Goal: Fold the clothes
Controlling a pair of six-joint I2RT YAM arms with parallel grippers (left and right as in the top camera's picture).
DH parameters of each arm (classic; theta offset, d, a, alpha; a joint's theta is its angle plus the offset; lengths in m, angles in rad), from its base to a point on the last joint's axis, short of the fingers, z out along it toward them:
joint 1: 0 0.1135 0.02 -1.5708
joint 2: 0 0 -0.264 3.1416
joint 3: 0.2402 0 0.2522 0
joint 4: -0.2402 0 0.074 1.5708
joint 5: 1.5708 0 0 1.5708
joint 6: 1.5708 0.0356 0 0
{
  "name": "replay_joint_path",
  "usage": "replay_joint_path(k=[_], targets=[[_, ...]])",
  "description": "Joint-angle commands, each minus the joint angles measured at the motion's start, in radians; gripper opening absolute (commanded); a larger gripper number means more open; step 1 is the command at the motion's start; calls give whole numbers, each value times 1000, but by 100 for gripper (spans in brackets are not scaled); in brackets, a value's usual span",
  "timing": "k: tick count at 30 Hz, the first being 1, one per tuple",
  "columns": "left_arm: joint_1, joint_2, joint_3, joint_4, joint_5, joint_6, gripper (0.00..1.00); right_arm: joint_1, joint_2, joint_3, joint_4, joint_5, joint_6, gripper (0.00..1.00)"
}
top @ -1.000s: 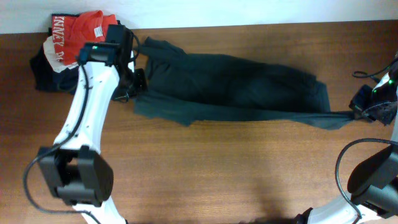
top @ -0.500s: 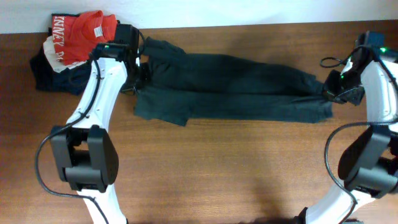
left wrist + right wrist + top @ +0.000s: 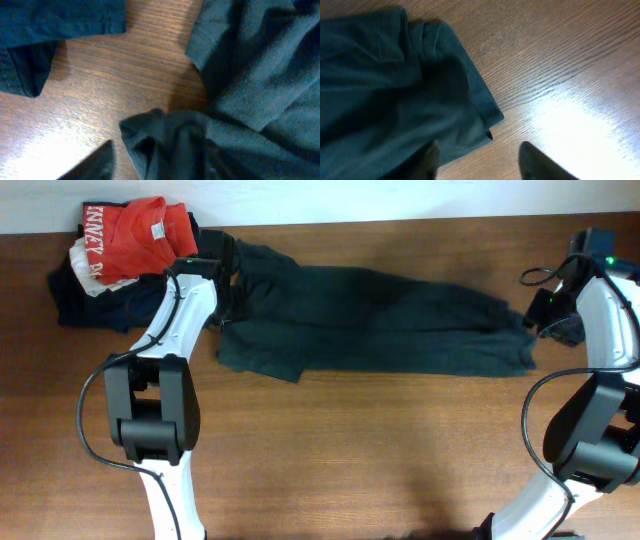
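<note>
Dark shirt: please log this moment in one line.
shirt: long band on table | left pincer: open, one end | right pincer: open, other end

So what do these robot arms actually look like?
Both the left arm and right arm have white casings with chunky black joints, thin black cables looping beside them, and dark fingers. A small green light glows on the right one.

Brown wood-grain table (image 3: 350, 450) under bright glare, white wall (image 3: 400, 198) behind it.
</note>
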Motion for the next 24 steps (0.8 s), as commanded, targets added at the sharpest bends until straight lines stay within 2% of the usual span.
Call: replay_joint_path(k=[1,3,6,7,8,9,10,13,16,18,24], targets=[[0,7,12,-3,-18,59,73,2,10,15,-16,64,-4,99],[0,-11,46,-56,-18,113,81,2,10,31,-66,102,-6,99],[0,-27,117,-137,-2,114,82,2,10,47,-131,85,-5,99],[0,-27,133,-156,21,114,78,2,10,47,-145,56,-5,99],[0,-27,138,-169,67,114,61,2,11,45,-158,-5,-5,90],[0,-27,136,-180,136,114,41,3,11,42,-157,-64,-5,76],[0,-25,127,-177,190,114,27,4,11,40,-150,-95,-5,55],[-3,-23,68,-154,256,114,9,5,13,5,-82,-169,-5,22],[-3,-22,-3,-128,257,114,1,5,13,-51,-14,-261,-5,11],[-3,-21,-40,-103,256,114,1,5,13,-92,34,-264,-5,8],[-2,-21,-127,-2,244,114,1,4,13,-280,189,-270,-5,7]])
